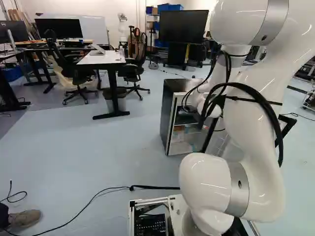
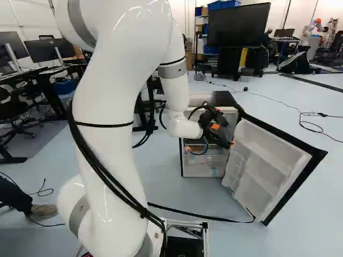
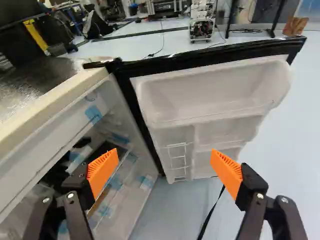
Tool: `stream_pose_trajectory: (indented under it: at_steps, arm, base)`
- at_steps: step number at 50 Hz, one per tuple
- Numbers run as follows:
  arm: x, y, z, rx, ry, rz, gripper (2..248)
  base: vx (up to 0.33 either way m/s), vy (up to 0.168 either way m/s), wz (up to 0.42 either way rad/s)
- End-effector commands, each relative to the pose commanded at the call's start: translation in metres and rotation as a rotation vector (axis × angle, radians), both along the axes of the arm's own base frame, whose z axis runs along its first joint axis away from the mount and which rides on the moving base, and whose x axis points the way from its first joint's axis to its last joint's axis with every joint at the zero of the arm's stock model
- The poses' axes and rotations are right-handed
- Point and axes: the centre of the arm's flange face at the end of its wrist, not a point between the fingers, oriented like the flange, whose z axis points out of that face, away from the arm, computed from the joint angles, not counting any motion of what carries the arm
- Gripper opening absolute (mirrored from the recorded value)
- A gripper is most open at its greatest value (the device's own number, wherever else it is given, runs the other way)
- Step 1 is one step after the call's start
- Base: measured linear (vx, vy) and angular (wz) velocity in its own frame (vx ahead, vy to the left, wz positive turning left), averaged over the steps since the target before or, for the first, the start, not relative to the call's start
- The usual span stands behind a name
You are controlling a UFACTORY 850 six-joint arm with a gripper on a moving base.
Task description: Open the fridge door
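The gripper [image 2: 224, 135], seen in the right base view, is at the fridge's open front, near the hinge side of the door. In the wrist view the gripper [image 3: 164, 167] stands open, its orange pads wide apart with nothing between them. The fridge door [image 2: 273, 160] is swung wide out from the cabinet, its white shelved inner side showing. Ahead of the fingers lies that same door [image 3: 215, 95], not touched by them. The fridge [image 1: 168, 115] shows its dark side in the left base view; its inside, with clear drawers and blue tape, is beside one finger.
A white-topped desk [image 1: 101, 59] and office chairs stand beyond the fridge, left of it in the left base view. A large screen [image 2: 238, 24] is behind it. A black cable [image 1: 98, 192] crosses the floor near the base; a person's shoe [image 1: 24, 218] is close by.
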Motion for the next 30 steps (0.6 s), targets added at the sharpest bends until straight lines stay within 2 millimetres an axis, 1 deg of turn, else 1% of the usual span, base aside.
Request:
stream_pose_trajectory:
  at_steps: [20, 30]
  arm:
    - [-0.025, 0.039, 0.002, 0.005, 0.068, 0.24, 247]
    - [-0.029, 0.046, 0.002, 0.003, 0.082, 0.297, 247]
  base:
    - [0.0, 0.0, 0.0]
    - [0.0, 0.0, 0.0]
